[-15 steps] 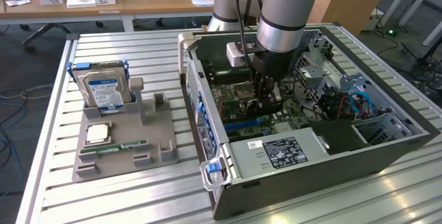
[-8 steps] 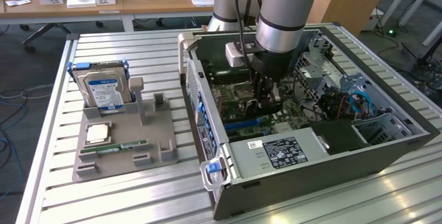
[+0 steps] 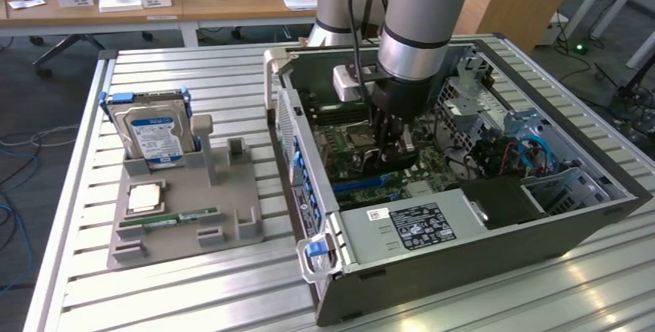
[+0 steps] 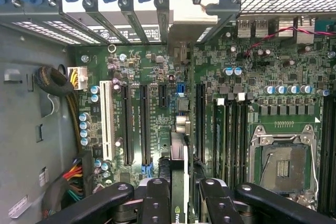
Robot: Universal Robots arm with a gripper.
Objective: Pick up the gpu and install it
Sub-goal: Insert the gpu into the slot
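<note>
1. My tool (image 3: 394,146) (image 4: 178,195) is down inside the open dark-grey metal computer case (image 3: 461,259), which lies on the slatted aluminium table (image 3: 205,294).
2. The tool is clenched on the gpu (image 4: 179,153), a thin dark card with a silvery bracket.
3. The gpu stands on edge over the green motherboard (image 4: 273,77), in line with a long black slot; I cannot tell whether it is seated.
4. The silver hard drive with a blue-white label (image 3: 153,129) stands on the grey holder (image 3: 189,194) beside the case.
</note>
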